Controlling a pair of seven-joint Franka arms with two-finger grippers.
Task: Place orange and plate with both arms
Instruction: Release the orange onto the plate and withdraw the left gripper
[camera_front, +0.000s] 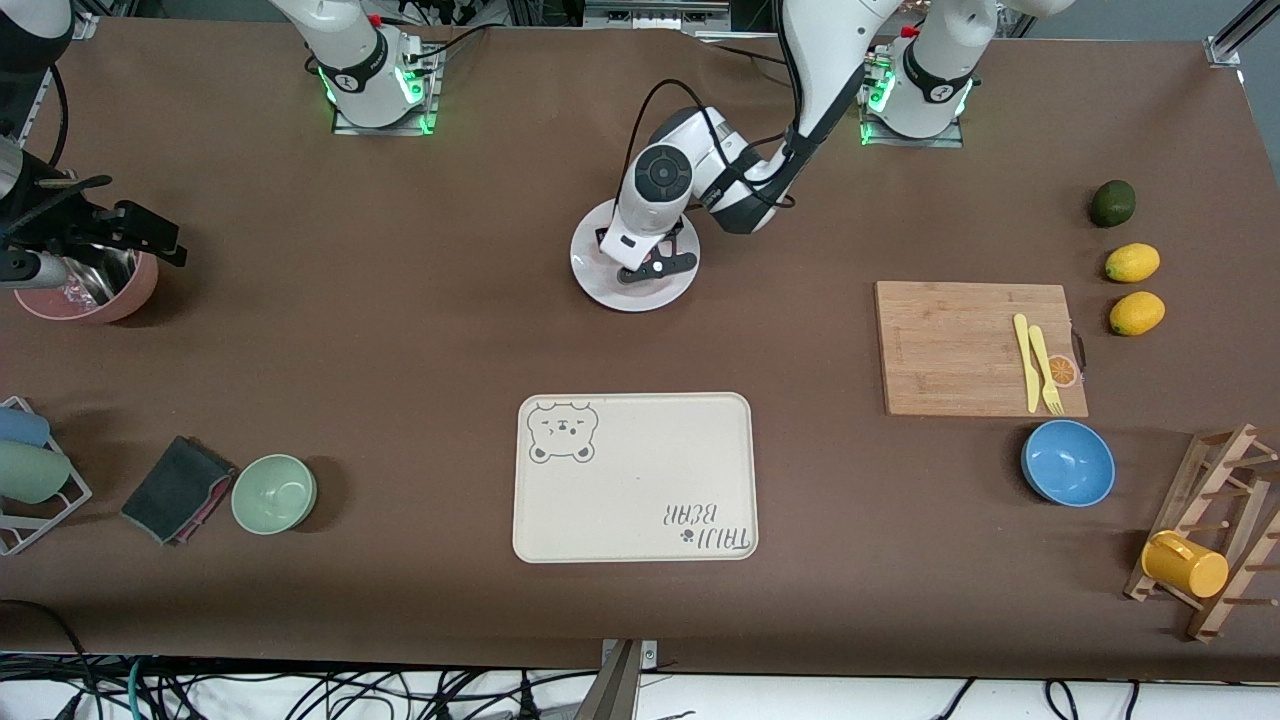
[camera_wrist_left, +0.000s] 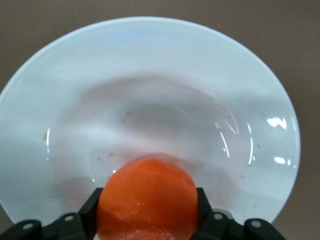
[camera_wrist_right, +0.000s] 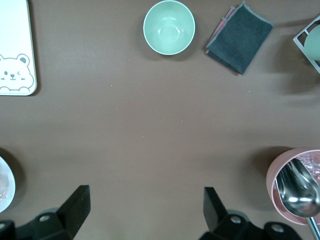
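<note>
Brown tabletop; glossy round plate (camera_wrist_left: 150, 75) under dimpled orange (camera_wrist_left: 147, 200) (left hand's (camera_wrist_left: 149, 212)).

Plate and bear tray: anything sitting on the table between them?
Nothing. The front view shows only bare brown table between the plate and the bear tray. The left gripper holds the orange over the plate.

**Brown table, cables along its near edge**

A wide table covered in a matte brown cloth (camera_front: 400, 330) fills nearly the whole front view. Along its near edge lies a pale strip of floor (camera_front: 850, 700) strewn with tangled black cables (camera_front: 300, 695). A grey metal bracket (camera_front: 620, 680) juts from that edge. Lighting is even and soft, casting faint shadows.
</note>
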